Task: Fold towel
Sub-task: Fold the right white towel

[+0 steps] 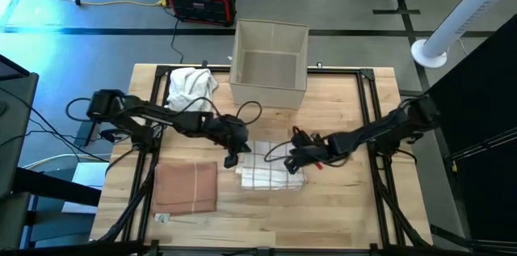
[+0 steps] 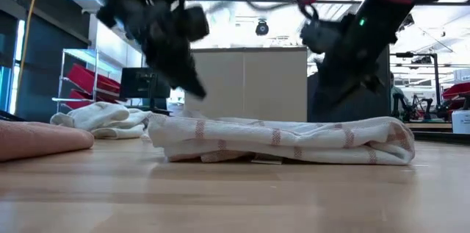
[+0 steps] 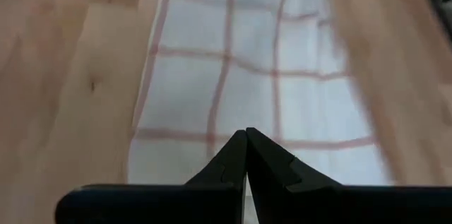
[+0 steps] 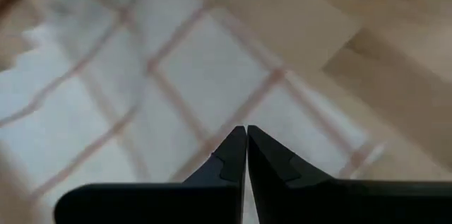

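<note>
A white towel with thin red checks (image 1: 268,172) lies folded flat on the wooden table (image 1: 347,207), mid-table; in the low view the towel (image 2: 279,139) is a low, layered stack. My left gripper (image 1: 232,160) hovers shut just above its left end, fingertips together (image 3: 246,132) with the checked cloth (image 3: 233,90) below them. My right gripper (image 1: 292,167) hovers shut over its right part (image 4: 246,129), the cloth (image 4: 176,75) beneath it. In the low view both grippers (image 2: 198,90) (image 2: 327,99) stand clear above the towel.
A folded brown towel (image 1: 187,187) lies near the front left. A crumpled white cloth (image 1: 191,86) sits at the back left beside an open beige box (image 1: 269,62). Bare wood lies to the right and front of the checked towel.
</note>
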### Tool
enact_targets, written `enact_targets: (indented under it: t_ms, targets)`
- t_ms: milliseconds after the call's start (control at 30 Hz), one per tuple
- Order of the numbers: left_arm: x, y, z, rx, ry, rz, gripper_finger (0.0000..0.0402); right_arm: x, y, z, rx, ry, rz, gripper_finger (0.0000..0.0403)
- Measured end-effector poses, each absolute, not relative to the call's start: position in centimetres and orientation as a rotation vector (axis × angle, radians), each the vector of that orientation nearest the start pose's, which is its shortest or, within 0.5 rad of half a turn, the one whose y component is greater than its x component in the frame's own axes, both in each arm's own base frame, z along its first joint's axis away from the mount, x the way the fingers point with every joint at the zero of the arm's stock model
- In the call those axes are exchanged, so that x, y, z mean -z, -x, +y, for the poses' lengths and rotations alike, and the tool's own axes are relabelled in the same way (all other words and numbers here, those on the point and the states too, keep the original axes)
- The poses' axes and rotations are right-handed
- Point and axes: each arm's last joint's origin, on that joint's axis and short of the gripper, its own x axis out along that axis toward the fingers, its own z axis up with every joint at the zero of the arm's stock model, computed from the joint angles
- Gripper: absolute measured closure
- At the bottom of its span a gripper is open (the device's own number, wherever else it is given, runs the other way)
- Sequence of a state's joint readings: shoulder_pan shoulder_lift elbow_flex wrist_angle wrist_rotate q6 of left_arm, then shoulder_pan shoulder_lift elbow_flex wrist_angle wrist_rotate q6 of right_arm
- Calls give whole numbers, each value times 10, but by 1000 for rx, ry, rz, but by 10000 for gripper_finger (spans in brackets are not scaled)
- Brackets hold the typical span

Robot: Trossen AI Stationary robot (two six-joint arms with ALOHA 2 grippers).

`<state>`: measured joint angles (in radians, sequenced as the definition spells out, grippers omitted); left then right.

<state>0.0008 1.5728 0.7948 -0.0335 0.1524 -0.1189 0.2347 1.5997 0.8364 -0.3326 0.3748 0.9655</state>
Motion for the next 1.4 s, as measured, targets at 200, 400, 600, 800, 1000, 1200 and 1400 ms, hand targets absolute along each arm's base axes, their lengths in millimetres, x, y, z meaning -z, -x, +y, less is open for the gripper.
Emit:
enact_targets:
  t_ms: [200, 400, 600, 800, 1000, 1200, 1400]
  targets:
    - [-134, -301, 0, 101, 130, 1009, 401, -142, -285, 44, 670, -497, 944, 403]
    - [-132, -299, 0, 99, 132, 1037, 401, -125, -285, 37, 702, -494, 1042, 403]
    - [-156, -288, 0, 72, 164, 1022, 401, -150, -275, 34, 742, -522, 1099, 403]
    - [-189, -268, -3, 61, 188, 994, 401, -193, -288, 46, 547, -615, 936, 403]
    - [-204, -254, -6, 76, 177, 988, 401, -166, -302, 53, 522, -647, 998, 403]
    - [-200, -246, -7, 75, 169, 1082, 401, -141, -287, 68, 504, -614, 1285, 403]
    - [-196, -242, -8, 82, 160, 1108, 401, -142, -247, 90, 530, -397, 1581, 403]
